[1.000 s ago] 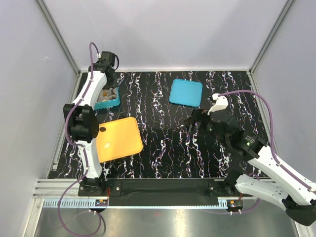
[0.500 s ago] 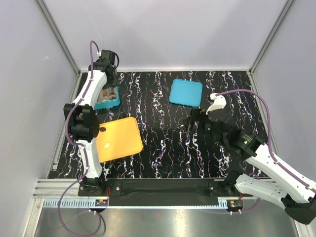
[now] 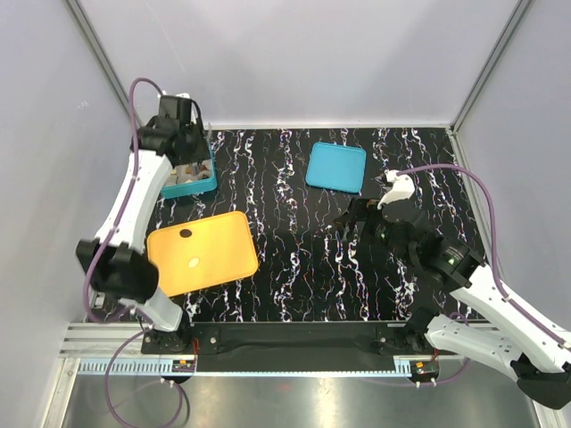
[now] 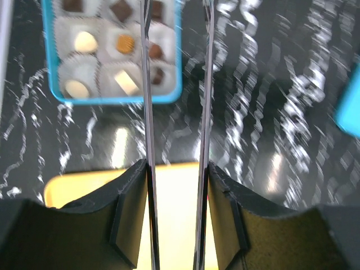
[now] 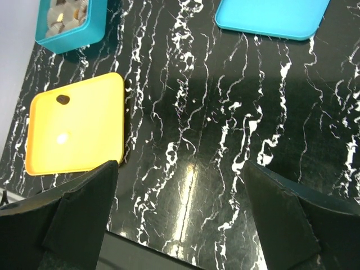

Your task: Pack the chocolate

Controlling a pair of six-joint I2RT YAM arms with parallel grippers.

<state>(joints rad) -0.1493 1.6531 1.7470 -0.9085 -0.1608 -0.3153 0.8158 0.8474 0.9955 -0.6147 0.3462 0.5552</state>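
Observation:
Two chocolate pieces lie on the orange tray (image 3: 214, 259): a dark brown one (image 3: 186, 234) near its far left corner and a cream-white one (image 3: 194, 263) in the middle. Both show in the right wrist view, dark (image 5: 62, 99) and white (image 5: 62, 136). The teal box (image 3: 202, 187) at the far left holds several pieces in pale cups (image 4: 85, 40). My left gripper (image 3: 186, 163) hovers over the box, its thin blades (image 4: 148, 112) parted and empty. My right gripper (image 3: 352, 217) is wide open and empty above the table's middle.
The flat teal lid (image 3: 336, 167) lies at the far centre, just beyond the right gripper, and shows in the right wrist view (image 5: 270, 17). The orange tray (image 5: 76, 132) sits near the left front. Cage posts and walls close in the black marbled table (image 3: 294, 276).
My left arm's elbow has swung left and toward the front, uncovering the tray's left part. Its gripper stays over the box. The right arm has barely moved.

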